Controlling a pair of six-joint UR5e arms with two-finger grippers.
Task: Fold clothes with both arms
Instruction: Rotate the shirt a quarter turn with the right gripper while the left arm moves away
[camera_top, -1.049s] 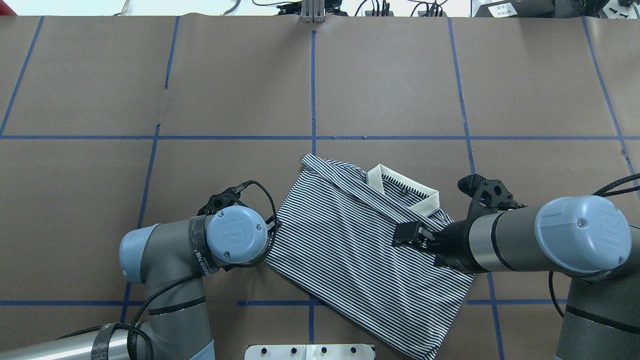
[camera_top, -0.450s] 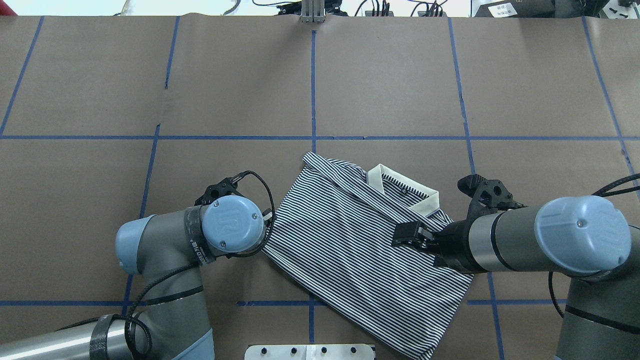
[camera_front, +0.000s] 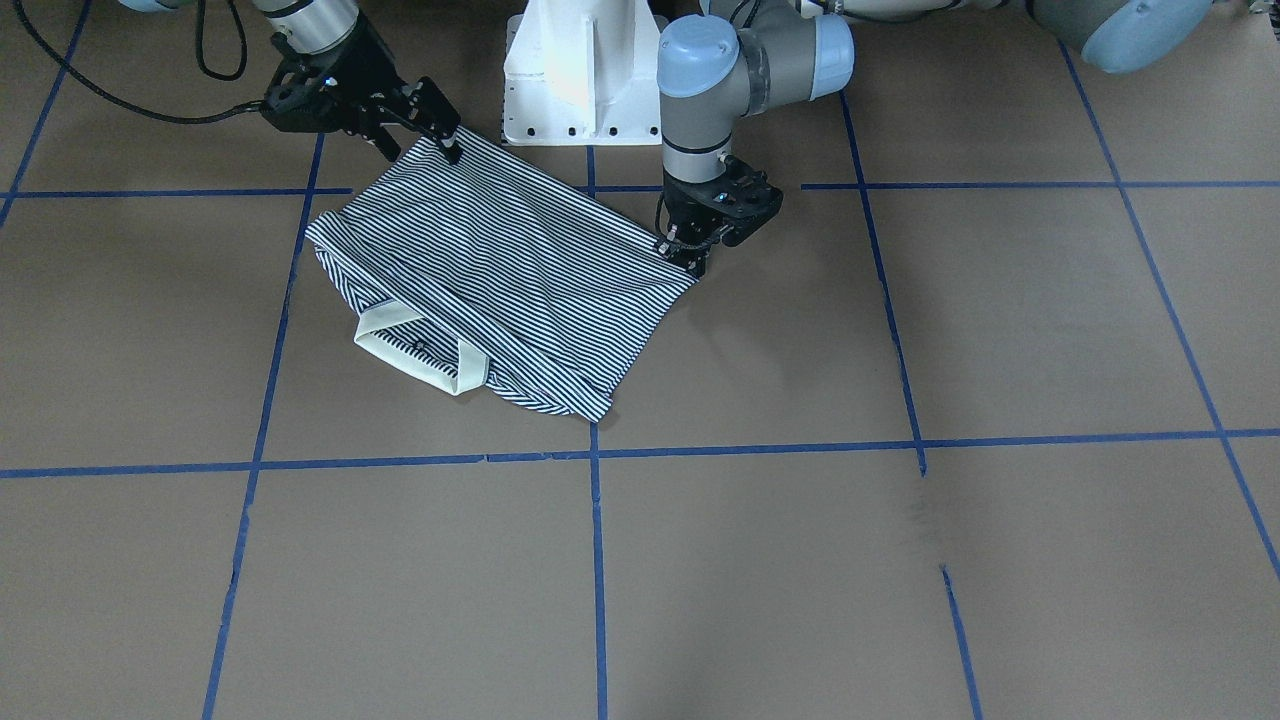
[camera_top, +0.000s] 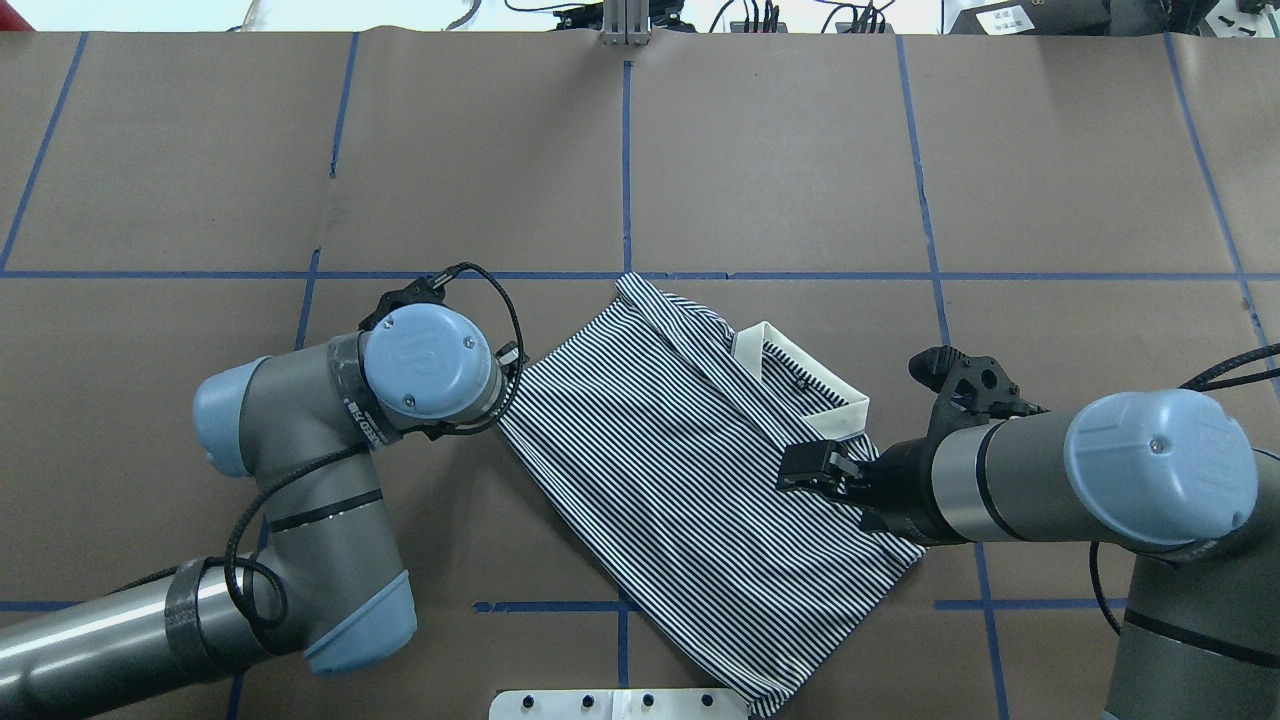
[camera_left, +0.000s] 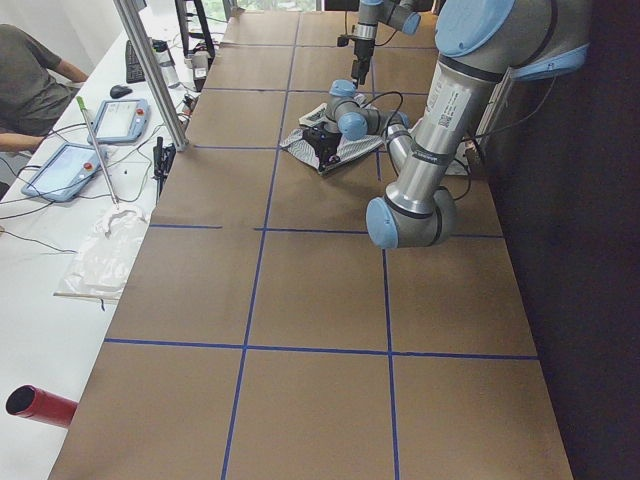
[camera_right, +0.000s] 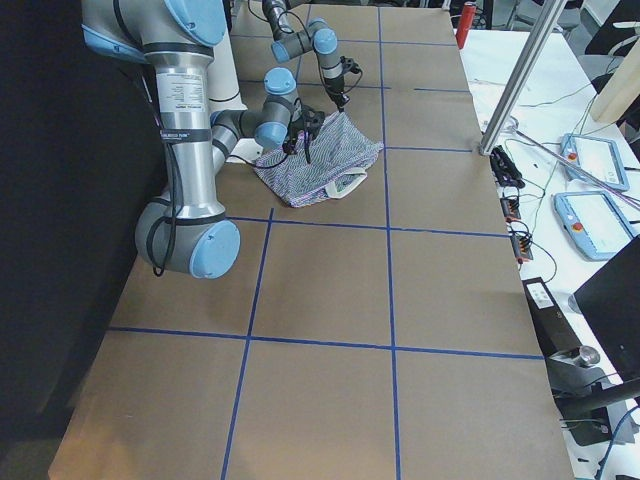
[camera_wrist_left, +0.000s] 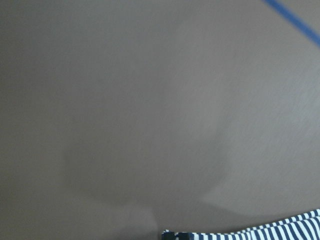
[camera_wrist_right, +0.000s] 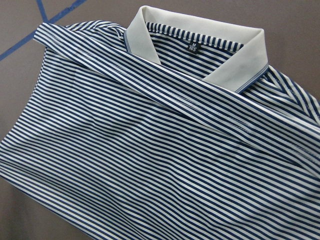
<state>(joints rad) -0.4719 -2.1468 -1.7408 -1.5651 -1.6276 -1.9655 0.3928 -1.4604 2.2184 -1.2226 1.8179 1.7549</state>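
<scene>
**Status: striped shirt folded on the table, left gripper at its edge, right gripper well above it**

1. Workpiece. The polo shirt (camera_top: 690, 480) lies flat on the brown paper-covered table (camera_top: 780, 180). It sits at the middle of the robot's side, near the white pedestal base (camera_front: 580, 70). It is folded into a rough rectangle and lies skewed to the blue tape lines (camera_top: 626, 170). The cream collar (camera_top: 800, 385) is on the far side from the robot, toward the robot's right. A diagonal fold crosses the striped fabric just below the collar. The right wrist view shows a small black label (camera_wrist_right: 192, 48) inside the neck.

2. Left side. The left arm (camera_top: 300, 480) reaches in with its wrist pointing straight down. The left gripper (camera_front: 692, 258) is at the shirt's corner on the robot's left. Its fingertips are drawn together on the fabric edge. The left wrist view shows mostly bare paper, with a strip of striped cloth at the bottom edge.

3. Right side. The right arm (camera_top: 1100, 470) is held above the table, its gripper pointing mostly down. The right gripper (camera_front: 447, 140) is well above the shirt on the robot's right. The views do not show whether its fingers are spread or closed.
</scene>
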